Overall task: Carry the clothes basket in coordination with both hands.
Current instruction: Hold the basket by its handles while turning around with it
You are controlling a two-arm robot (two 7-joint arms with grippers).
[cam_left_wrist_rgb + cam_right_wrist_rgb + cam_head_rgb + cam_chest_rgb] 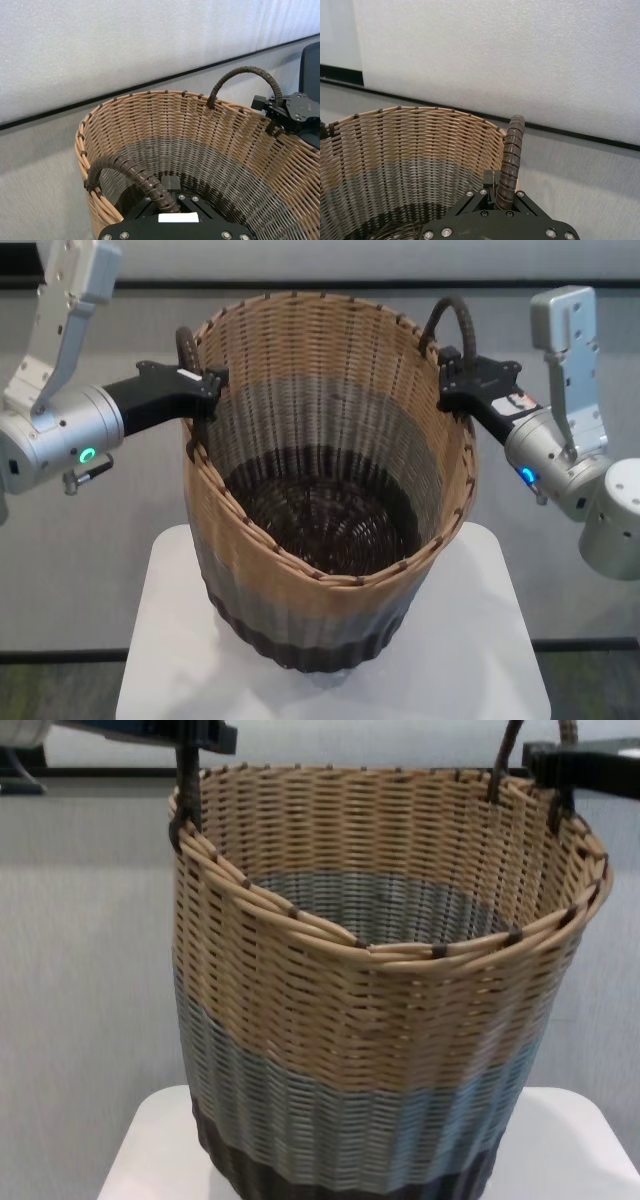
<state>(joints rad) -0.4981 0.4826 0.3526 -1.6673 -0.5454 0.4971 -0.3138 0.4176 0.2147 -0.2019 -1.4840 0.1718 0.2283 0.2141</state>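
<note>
Wicker clothes basket [330,540] over white table [500,660] — contact with top not discernible. Left gripper [205,388] clenched on left loop handle [132,175], right gripper [452,380] clenched on right loop handle [511,155] — arms flanking rim.

White table [480,660], grey floor [90,570], pale wall [495,55].

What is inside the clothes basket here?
The clothes basket looks empty: only its grey inner wall and dark woven floor show. Its near wall hides a strip of the floor from every view.
</note>
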